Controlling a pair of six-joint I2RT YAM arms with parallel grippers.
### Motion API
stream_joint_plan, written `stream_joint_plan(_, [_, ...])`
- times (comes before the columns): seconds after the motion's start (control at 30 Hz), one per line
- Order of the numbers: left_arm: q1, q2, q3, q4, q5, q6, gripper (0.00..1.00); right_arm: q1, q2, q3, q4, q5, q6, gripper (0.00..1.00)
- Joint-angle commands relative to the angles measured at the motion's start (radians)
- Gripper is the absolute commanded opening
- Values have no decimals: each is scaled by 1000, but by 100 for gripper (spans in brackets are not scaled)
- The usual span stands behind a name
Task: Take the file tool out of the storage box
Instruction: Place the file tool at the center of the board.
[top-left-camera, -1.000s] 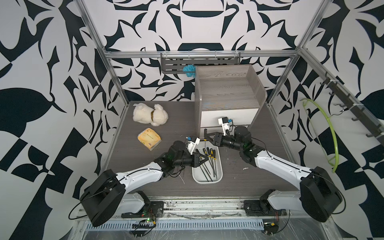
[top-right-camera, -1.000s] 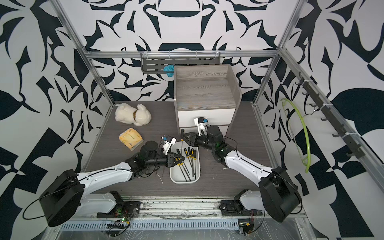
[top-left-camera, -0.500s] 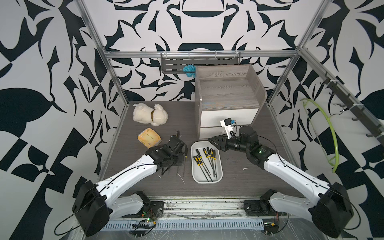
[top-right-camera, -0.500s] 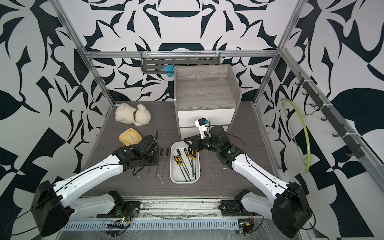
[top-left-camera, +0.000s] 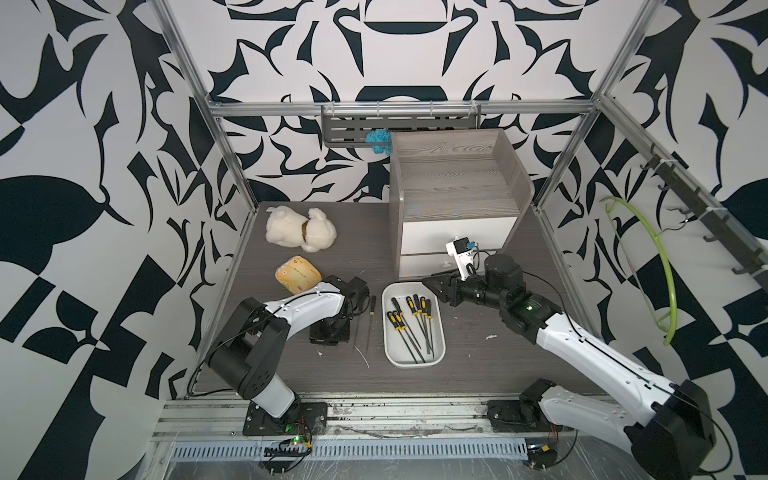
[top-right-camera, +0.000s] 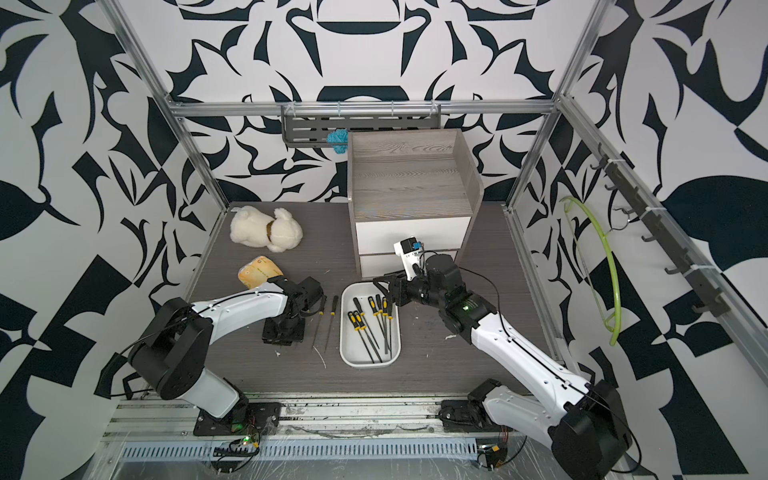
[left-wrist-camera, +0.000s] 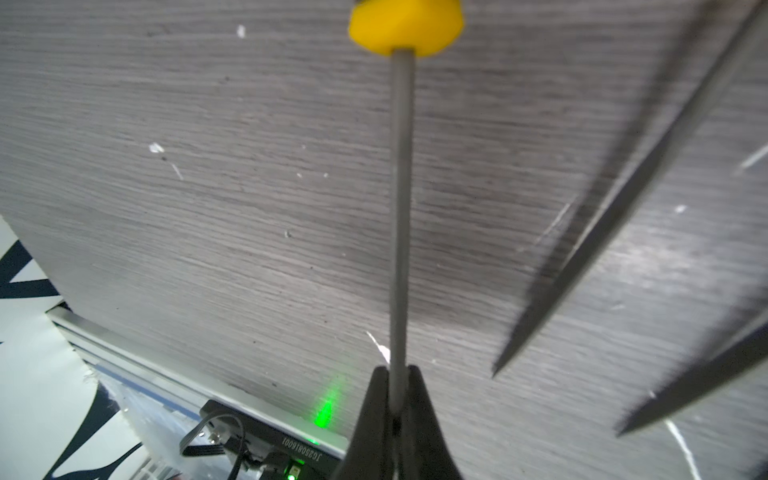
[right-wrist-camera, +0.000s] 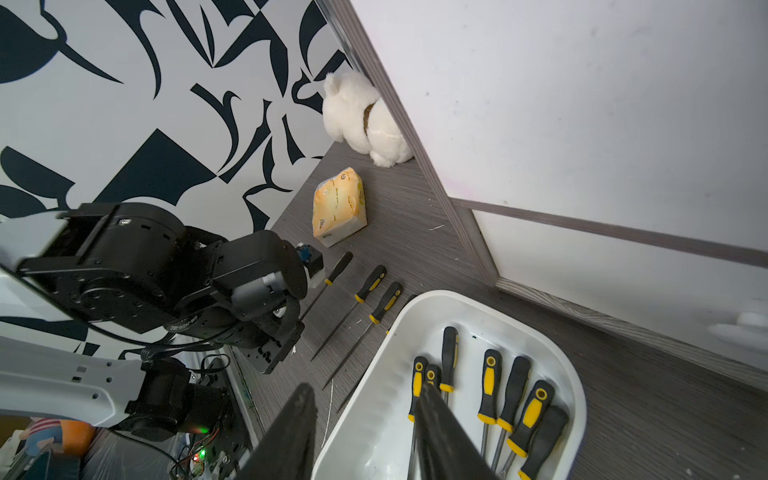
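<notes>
Reference: clock directions as read in both top views; 12 o'clock is toward the back wall
Left fingers (left-wrist-camera: 374, 415): pressed together on the grey shaft of the file tool (left-wrist-camera: 401, 208); the yellow collar of its handle shows at the far end of the shaft
File tool position: outside the storage box (top-left-camera: 394, 345), at 9 o'clock of it; low over the tabletop (top-left-camera: 478, 357); contact with the tabletop cannot be told; handle end toward 12 o'clock
Loose files (right-wrist-camera: 371, 283): three, flat on the tabletop between the file tool and the storage box; roughly parallel to the box's long side; handles toward 12 o'clock
Right fingers (right-wrist-camera: 291, 436): partly spread; nothing between them; in a top view the right fingers (top-left-camera: 438, 286) hang above the box's 1 o'clock corner
Storage box: white, shallow, rounded corners; long side runs 12 to 6 o'clock
Boxed files (right-wrist-camera: 489, 376): several, black-and-yellow handles; handles toward 12 o'clock, tips toward 6 o'clock; some shafts cross
Cabinet (top-left-camera: 457, 199): grey wood-grain, two white drawer fronts; at 12 o'clock of the box
Tissue pack (top-left-camera: 298, 277): yellow; at 10 o'clock of the box
Plush toy (top-left-camera: 300, 229): white; at 11 o'clock, near the back wall
</notes>
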Motion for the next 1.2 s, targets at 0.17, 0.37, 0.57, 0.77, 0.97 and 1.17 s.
stream_joint_plan(0.17, [15,46,39,8,32,72,0,6,23,19,22,10,-14,43])
stream_joint_plan(0.37, [21,95,41,24,53,89,0,5,35,20,22,10,-11,43])
stream_joint_plan(0.57, [24,114,28,44,60,93,10,7,41,19,22,8,-10,43])
stream_joint_plan(0.77, [25,118,23,49,62,91,18,5,37,19,22,8,-9,43])
stream_joint_plan(0.97, [25,113,21,43,55,84,19,6,38,17,23,8,-10,43])
stream_joint_plan(1.17, [24,56,27,40,59,62,22,6,61,22,22,-2,2,43])
